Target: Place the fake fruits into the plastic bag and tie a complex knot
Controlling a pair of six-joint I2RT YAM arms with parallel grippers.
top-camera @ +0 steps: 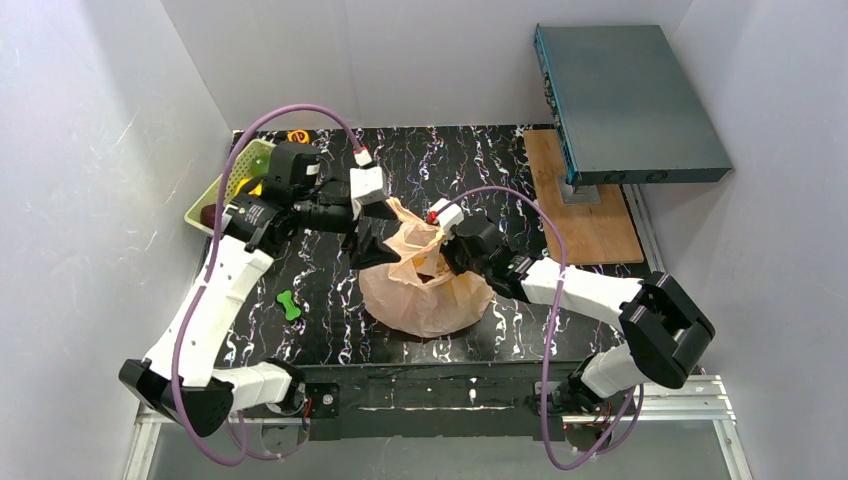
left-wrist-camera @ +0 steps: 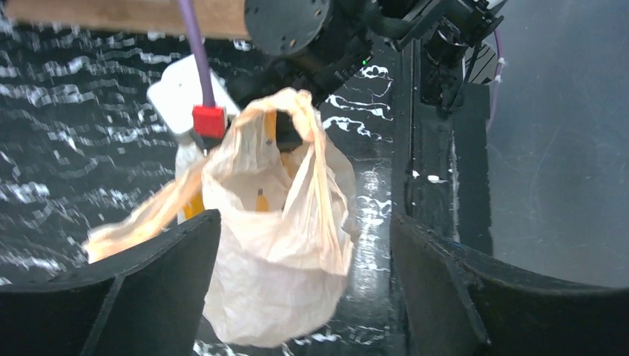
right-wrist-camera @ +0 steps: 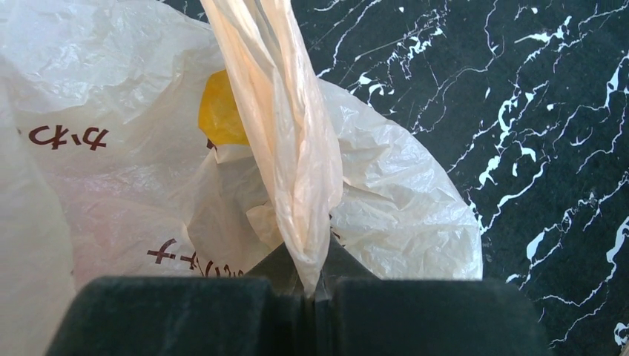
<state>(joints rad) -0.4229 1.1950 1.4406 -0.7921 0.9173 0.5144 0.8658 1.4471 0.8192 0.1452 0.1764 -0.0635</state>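
R hand (right-wrist-camera: 315, 288) is pinched shut on a twisted handle (right-wrist-camera: 297, 148) of the plastic bag (top-camera: 430, 300). The strip runs up and away from the tips, w/ the bag body just beyond, sitting on the counter (top-camera: 480, 160). L hand (left-wrist-camera: 304, 226) is spread wide, holding nothing, its fingers (left-wrist-camera: 159, 289) either side of the bag. One finger overlaps the bag's edge in the wrist view; can't tell if it touches. From above, the bag lies btw. the two hands, approx. mid-counter, top bunched upward. Contents are mostly hidden: a yellow fruit (right-wrist-camera: 221, 119) shows through the film, other fruits can't be made out. Red print on the bag is cut off. A light green basket (top-camera: 235, 175) at the far-left corner is partly covered by the L arm; sth. dark red and sth. yellow sit in it, too small to name. A green bone toy (top-camera: 290, 304) lies apart, left of the bag.
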